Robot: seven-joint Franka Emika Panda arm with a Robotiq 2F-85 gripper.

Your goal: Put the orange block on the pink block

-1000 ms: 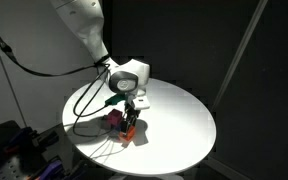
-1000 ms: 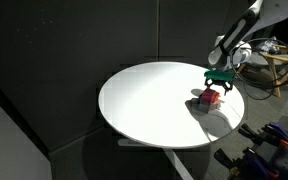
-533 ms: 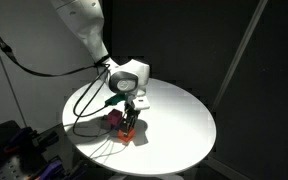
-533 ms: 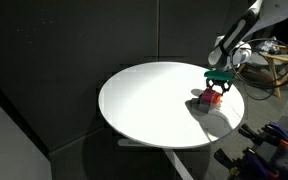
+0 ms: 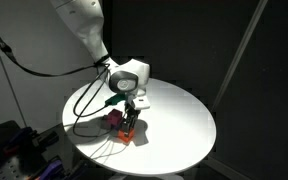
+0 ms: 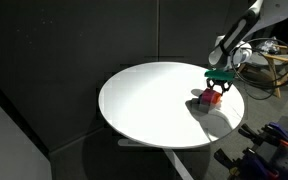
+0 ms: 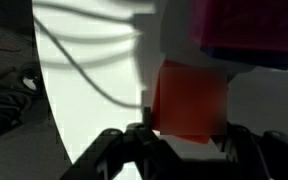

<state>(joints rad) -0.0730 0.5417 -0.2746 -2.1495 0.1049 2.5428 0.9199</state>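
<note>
**Orange block low on the counter, close against the pink one**

The orange block [image 7: 189, 100] sits between your pincer's [image 5: 130, 126] fingers, just beside the pink block [image 5: 115, 122] on the counter [image 5: 179, 120]. The pincer is clenched on the orange block. A loose hold could drop the orange block, and a finger could shove the pink block.

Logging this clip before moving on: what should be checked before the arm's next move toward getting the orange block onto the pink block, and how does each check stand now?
1. Orange block sits between the claw fingers in the wrist view: ok.
2. Claw shut firmly on the orange block: cannot tell, the picture is too blurred.
3. Pink block in view right next to the orange block: ok.
4. Pink block's top free for stacking: ok.
5. Orange block stacked on the pink block: not ok, it is beside it.
</note>
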